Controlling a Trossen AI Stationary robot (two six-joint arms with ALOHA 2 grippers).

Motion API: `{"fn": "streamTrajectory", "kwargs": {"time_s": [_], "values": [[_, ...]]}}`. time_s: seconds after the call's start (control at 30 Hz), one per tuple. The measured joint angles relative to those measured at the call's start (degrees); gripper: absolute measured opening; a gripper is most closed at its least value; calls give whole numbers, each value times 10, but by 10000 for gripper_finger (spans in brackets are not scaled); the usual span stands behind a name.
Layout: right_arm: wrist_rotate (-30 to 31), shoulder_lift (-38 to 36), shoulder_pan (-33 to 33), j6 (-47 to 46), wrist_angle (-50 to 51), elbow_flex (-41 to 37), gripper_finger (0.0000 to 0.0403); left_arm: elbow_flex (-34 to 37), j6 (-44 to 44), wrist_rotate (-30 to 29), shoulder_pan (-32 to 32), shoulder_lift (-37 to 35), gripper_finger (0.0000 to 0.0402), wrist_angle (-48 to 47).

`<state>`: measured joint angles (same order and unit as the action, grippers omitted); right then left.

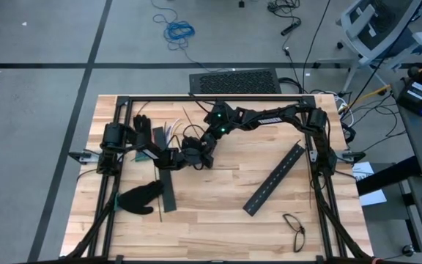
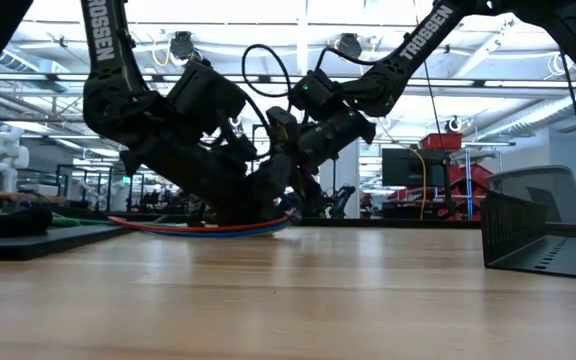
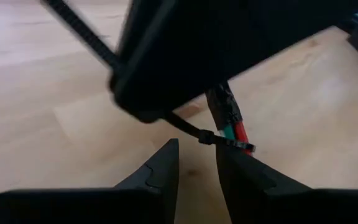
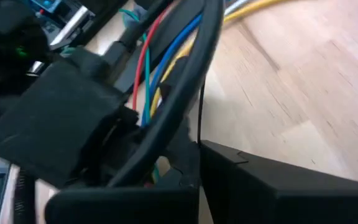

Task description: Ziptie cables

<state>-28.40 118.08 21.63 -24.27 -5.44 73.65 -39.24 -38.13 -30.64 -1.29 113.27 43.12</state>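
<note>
Bench [image 1: 218,213] of pale wood is being seen from above, framed by dark rails, with both arms meeting over its left-centre part. Two long black bars are lying on it: a slotted one [image 1: 275,179] diagonally toward the right, a plain one near the left arm. A black glove [image 1: 139,198] is lying beside that second bar, and a pair of glasses [image 1: 294,229] is resting near the front right edge.

The left pincer [image 3: 196,163] is being held low over the wood, its fingers [image 3: 161,171] slightly parted and gripping nothing, just beside the bundle's end. The right pincer [image 1: 196,155] is being kept clenched, touching the left one; what it is grasping cannot be told.

The cables [image 2: 203,227] are lying flat on the bench under both pincers, red, blue and green strands together. A ziptie [image 3: 194,132] is being shown looped around their taped end.
</note>
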Motion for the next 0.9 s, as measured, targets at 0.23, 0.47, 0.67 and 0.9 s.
{"fn": "streamTrajectory", "kwargs": {"time_s": [0.23, 0.47, 0.67, 0.9], "values": [[12, 0, 0, -9, 13, 0, 0, 0, 1, 35, 2, -7, 105, -9], [-4, -1, -9, -23, 31, 0, 0, 0, 2, 38, 12, -8, 105, -14], [-21, -2, -26, -23, 52, 1, 0, 0, 38, 70, 16, -16, 105, -21], [28, -2, -27, -35, 111, 1, 0, 6, 67, 154, 36, -66, 105, -50]]}}
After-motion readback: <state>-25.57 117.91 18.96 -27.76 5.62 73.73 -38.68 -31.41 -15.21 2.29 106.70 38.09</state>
